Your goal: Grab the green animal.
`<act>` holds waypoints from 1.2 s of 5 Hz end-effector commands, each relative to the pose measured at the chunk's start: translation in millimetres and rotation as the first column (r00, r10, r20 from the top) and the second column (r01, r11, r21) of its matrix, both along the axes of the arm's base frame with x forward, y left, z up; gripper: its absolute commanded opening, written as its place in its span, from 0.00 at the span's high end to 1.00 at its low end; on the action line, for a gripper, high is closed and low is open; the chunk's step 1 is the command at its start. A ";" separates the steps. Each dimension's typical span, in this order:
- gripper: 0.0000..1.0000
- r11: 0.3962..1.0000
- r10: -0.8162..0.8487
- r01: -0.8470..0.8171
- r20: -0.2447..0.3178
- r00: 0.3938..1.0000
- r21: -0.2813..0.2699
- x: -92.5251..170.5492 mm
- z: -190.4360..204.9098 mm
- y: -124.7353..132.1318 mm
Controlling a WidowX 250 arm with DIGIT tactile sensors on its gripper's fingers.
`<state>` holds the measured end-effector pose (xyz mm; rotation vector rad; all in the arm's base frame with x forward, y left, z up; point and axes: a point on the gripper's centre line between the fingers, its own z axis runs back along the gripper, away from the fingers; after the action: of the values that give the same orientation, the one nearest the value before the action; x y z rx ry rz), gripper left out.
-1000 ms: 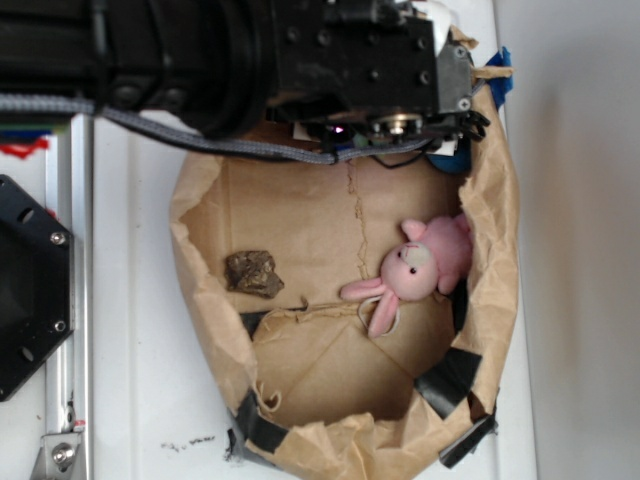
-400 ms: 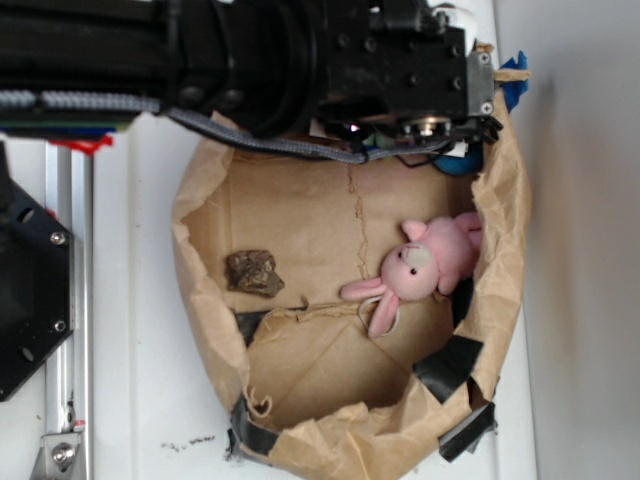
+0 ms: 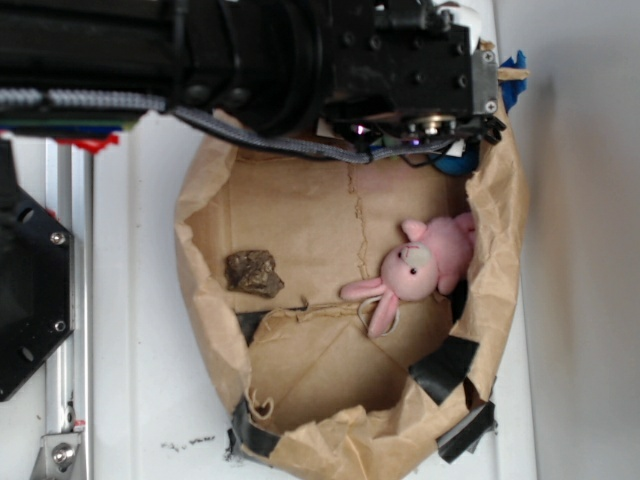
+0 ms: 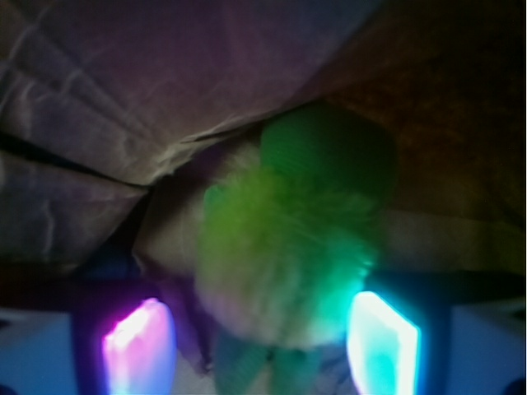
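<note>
The green animal (image 4: 284, 247) fills the middle of the wrist view, a fuzzy lime-green plush lying against crumpled brown paper, with two darker green feet at the bottom. My gripper (image 4: 259, 329) is open and straddles it. The pink-lit left finger (image 4: 138, 346) stands a little apart from the fur. The teal-lit right finger (image 4: 380, 339) is close against its side. In the exterior view the black arm and wrist housing (image 3: 400, 70) cover the bag's top right corner and hide the green animal and the fingers.
A brown paper bag (image 3: 200, 280) with black tape patches lies open on the white table. Inside are a pink plush bunny (image 3: 420, 265) at the right and a brown lump (image 3: 253, 272) at the left. A blue object (image 3: 458, 163) peeks out beneath the wrist.
The arm has moved right and a little lower into the bag's top right corner. The bag's right wall has been pushed outward to the right.
</note>
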<state>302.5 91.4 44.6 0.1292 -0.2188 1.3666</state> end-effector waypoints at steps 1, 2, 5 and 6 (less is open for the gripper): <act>1.00 1.000 -0.001 0.000 0.003 1.000 0.011 -10.7 6.5 9.9; 1.00 1.000 -0.011 0.011 0.002 1.000 0.011 -8.7 6.7 9.9; 1.00 0.996 -0.077 0.080 0.050 0.996 -0.042 -16.3 28.2 1.6; 0.60 0.994 -0.083 0.089 0.083 0.993 -0.070 -26.3 42.5 -4.6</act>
<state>283.2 72.6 70.0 0.0249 -0.1821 1.2703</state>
